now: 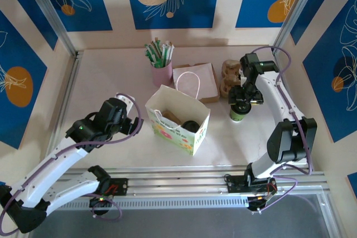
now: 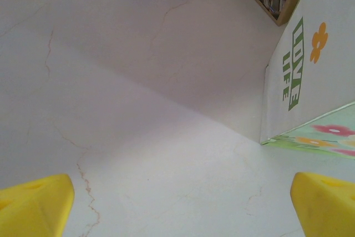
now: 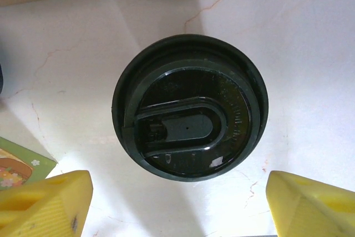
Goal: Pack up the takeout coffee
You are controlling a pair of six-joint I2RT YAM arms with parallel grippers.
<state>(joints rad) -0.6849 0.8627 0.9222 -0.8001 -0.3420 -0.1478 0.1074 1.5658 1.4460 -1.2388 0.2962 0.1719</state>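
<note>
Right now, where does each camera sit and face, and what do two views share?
Top external: above, behind, looking down; left arm, right arm.
Left wrist: down beside white flowered paper bag; yellow left end effector shows.
Right wrist: straight down on round black plastic coffee lid; right end effector flanks it.
Top and left share the bag.

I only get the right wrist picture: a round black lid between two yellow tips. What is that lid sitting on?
Observer: The lid caps a small cup with a green body, standing on the table.
Visitor: Is there anything to pack it into?
Observer: Yes. In the top view a paper bag stands open, mid-table, to the cup's left.
Visitor: And the other arm?
Observer: The left hand is open with nothing in it, high over the table on the bag's far side from the cup.
</note>
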